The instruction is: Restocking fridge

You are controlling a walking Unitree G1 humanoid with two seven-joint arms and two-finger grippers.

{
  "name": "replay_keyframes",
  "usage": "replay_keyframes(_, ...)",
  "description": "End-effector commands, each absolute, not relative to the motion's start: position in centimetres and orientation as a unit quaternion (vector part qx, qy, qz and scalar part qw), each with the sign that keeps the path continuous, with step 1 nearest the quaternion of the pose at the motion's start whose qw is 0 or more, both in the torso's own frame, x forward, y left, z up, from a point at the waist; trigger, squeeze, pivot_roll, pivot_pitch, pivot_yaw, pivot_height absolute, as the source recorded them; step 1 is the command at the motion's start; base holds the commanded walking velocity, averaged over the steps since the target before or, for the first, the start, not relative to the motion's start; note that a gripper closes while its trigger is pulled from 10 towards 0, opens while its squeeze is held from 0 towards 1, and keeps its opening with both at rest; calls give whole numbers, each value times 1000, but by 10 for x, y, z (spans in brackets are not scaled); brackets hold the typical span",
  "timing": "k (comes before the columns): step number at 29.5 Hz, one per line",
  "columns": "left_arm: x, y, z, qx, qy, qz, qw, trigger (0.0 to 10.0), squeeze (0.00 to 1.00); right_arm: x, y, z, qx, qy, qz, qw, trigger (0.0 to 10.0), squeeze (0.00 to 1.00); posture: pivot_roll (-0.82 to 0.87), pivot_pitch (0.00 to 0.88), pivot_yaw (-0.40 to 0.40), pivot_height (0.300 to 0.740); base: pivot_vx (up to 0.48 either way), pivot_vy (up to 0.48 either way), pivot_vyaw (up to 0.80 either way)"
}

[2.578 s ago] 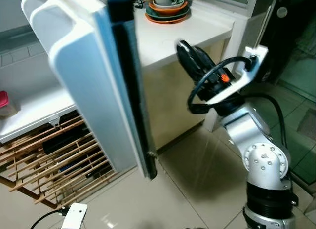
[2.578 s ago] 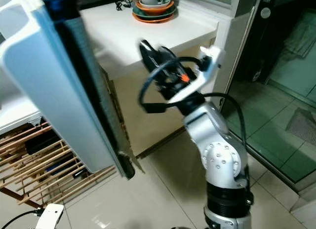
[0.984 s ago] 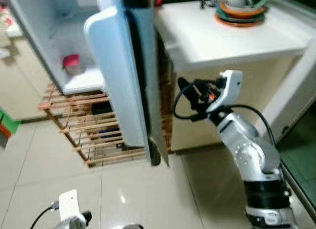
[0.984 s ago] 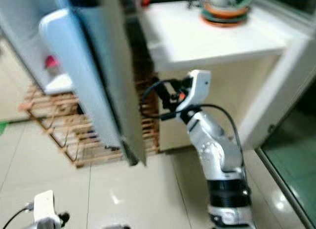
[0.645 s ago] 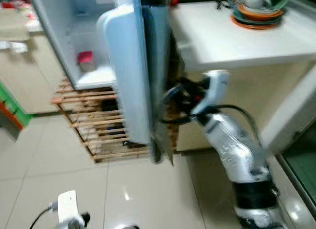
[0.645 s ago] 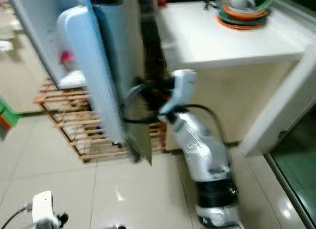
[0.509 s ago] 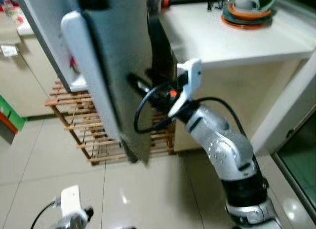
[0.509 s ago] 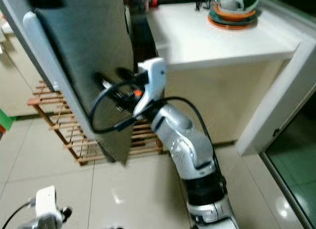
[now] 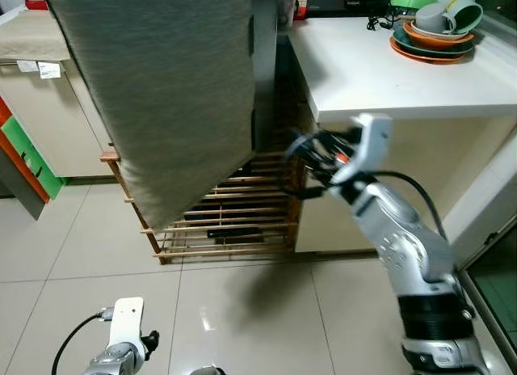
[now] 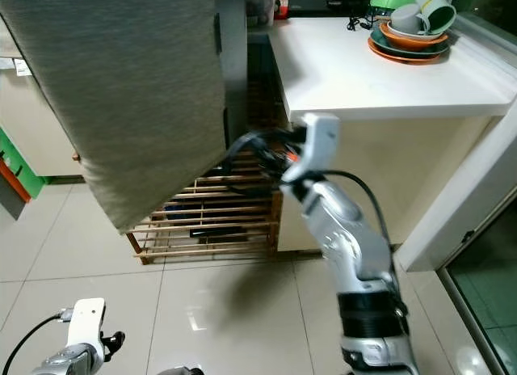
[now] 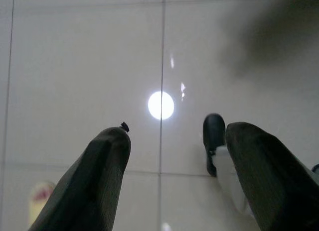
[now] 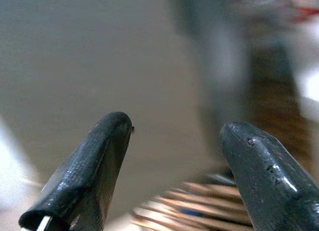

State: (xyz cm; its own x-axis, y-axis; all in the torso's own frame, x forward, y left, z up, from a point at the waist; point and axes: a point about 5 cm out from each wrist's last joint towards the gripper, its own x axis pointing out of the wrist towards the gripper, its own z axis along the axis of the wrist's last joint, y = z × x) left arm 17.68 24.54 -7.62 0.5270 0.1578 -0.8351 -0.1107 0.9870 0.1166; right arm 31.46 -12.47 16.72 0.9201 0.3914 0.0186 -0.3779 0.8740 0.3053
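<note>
Lowest on our left, the left end effector (image 11: 167,156) hangs idle over the pale tiled floor (image 9: 73,254), its two black fingers (image 11: 94,181) spread apart with a lamp's glare on the tile between them. Up the left edge stands a cream cabinet (image 9: 48,124) with a green and orange panel at its side. The grey fridge door (image 9: 170,92) takes up the upper left of the head views — its flat outer face is turned toward us and its lower corner hangs over the wooden slatted rack (image 9: 234,217) on the floor. Just past the door's right edge sits a dark gap, and beside that the white surface (image 9: 388,76) with its cream front. Our right end effector (image 9: 303,153) is raised in front of that gap, near the door's lower edge; whether it touches the door we cannot tell. In the right wrist view its fingers (image 12: 84,171) stand apart, gripping nothing, with the grey door blurred beyond them. At the far right corner of the surface rests a stack of bowls and cups (image 9: 436,27) — orange, green, grey.
</note>
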Motion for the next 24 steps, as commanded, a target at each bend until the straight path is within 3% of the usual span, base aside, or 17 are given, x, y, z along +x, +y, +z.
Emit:
replay_keyframes(1,191,243,-68,41,438,38,897,10000,0,311,-134,161,131,19,167,977,10000,0,-142,0,45,740,0,0,0)
replay_keyframes(4,199,239,-63,44,403,9,914,10000,0,305,-144,147,114,29,140,983,10000,0,-124,0,32,740,0,0,0)
replay_keyframes(5,252,206,-25,53,263,-47,962,10000,0,304,-145,144,123,31,132,983,10000,0,-124,0,32,740,0,0,0)
replay_keyframes(6,285,175,18,49,135,-88,986,10000,0,304,-147,142,129,28,120,984,10000,0,-118,0,29,740,0,0,0)
replay_keyframes(7,303,153,56,36,39,-109,993,10000,0,305,-147,141,140,26,110,984,10000,0,-114,0,29,740,0,0,0)
replay_keyframes(8,303,153,56,36,39,-109,993,10000,0,305,-147,141,140,26,110,984,10000,0,-114,0,29,740,0,0,0)
replay_keyframes(9,310,143,82,25,-19,-111,993,10000,0,305,-147,141,144,23,105,984,10000,0,-114,0,29,740,0,0,0)
replay_keyframes(19,343,146,155,-82,-90,-42,992,10000,0,322,-139,156,131,-24,108,985,10000,0,-115,0,40,740,0,0,0)
replay_keyframes(24,346,143,165,-83,-87,-28,992,10000,0,327,-139,164,105,-48,109,987,10000,0,-127,0,44,740,395,222,0)
